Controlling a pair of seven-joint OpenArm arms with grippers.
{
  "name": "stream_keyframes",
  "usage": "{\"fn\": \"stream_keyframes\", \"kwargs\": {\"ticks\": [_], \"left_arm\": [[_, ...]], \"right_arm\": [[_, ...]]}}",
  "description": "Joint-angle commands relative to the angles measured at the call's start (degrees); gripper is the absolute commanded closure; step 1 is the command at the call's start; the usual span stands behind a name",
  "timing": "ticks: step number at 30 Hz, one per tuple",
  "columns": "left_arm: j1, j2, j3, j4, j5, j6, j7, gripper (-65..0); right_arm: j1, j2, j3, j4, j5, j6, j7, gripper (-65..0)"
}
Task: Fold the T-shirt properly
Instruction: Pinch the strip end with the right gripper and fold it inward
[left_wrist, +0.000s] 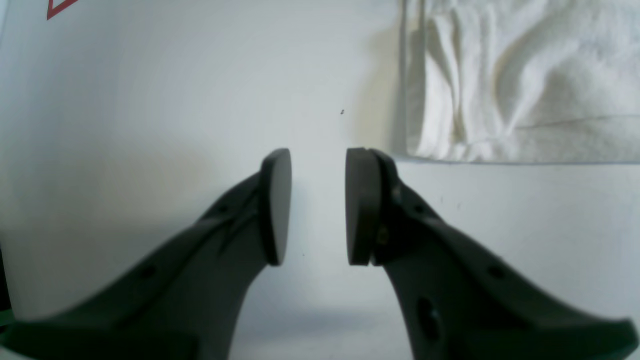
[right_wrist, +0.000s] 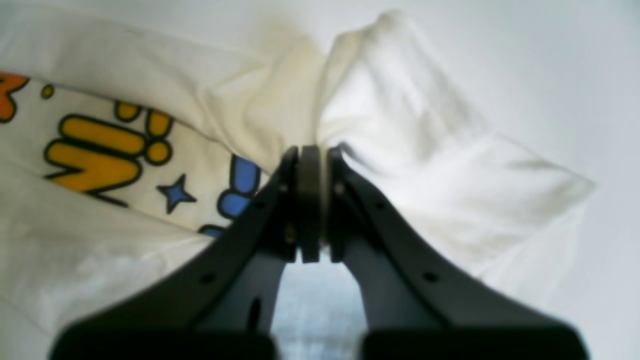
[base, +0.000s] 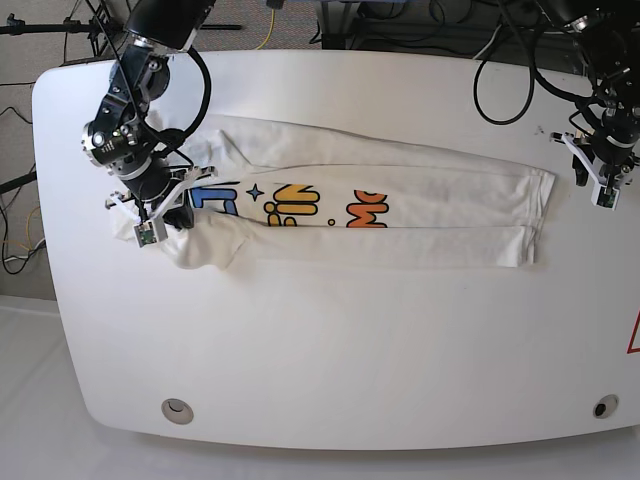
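A white T-shirt (base: 370, 215) lies stretched in a long, narrow band across the white desk (base: 330, 350), both long edges turned in so that only a strip of its blue, yellow and orange cartoon lettering shows along the middle. At the collar end, on the base view's left, the right pincer (right_wrist: 310, 200) is pressed together on a bunched fold of the shirt's white cloth, just beside a blue star and blue letter. At the opposite end, the left pincer (left_wrist: 318, 205) hangs over bare desk just beside the shirt's hem, its two dark pads (left_wrist: 276, 205) spread apart with nothing between them. A red triangular mark (base: 634, 335) sits at the desk's edge.
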Motion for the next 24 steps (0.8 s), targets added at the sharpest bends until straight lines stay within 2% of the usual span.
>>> {"fn": "stream_keyframes", "kwargs": {"ticks": [1, 6, 15, 24], "left_arm": [[-0.5, -0.6, -0.2, 0.9, -0.6, 0.4, -1.0, -17.6], [-0.5, 0.3, -0.3, 0.9, -0.6, 0.4, -1.0, -17.6], [-0.3, 1.1, -0.3, 0.9, -0.6, 0.4, -1.0, -17.6], [-0.2, 1.1, -0.3, 0.9, -0.6, 0.4, -1.0, -17.6]], "right_arm": [[-0.9, 0.4, 0.1, 3.1, 0.7, 0.3, 1.2, 0.0], [-3.2, -0.2, 0.3, 5.8, 0.7, 0.3, 0.3, 0.0], [-5.1, -0.4, 2.0, 8.8, 0.7, 0.3, -5.6, 0.0], [-8.2, -0.3, 2.4, 8.6, 0.1, 0.3, -5.6, 0.0]]}}
